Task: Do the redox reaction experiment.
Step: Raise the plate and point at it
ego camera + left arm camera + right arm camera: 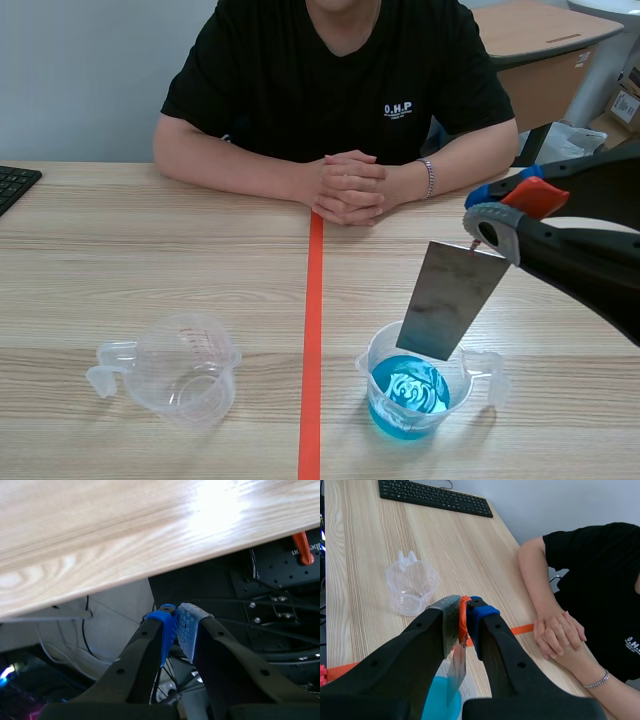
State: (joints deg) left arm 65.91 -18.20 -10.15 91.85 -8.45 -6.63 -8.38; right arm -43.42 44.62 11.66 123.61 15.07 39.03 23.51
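Shut pad to pad on nothing, the left gripper hangs off the table's near edge, with the wood rim ahead of it and a dark frame below. On the table, a keyboard pokes in at the far left edge, and bare wood runs from it down to the empty cup, which stands upright near the front edge with its handle toward the left. Open wood lies between that cup and the tape, a straight line running from the near edge away to the person's clasped hands, which rest on the far part of the table; a broad free band separates those hands from both cups. Just right of the tape stands the blue cup, blue liquid in its bottom and its handle toward the right. Into its mouth dips the plate, a grey metal strip whose long axis stands steep, lower end down and leftward inside the rim, upper end leaning rightward (whether its lower edge meets the liquid I cannot tell). At that upper end the right gripper comes in from the right above the table, fingers narrow and clamped on an orange clip that holds the plate's top edge.
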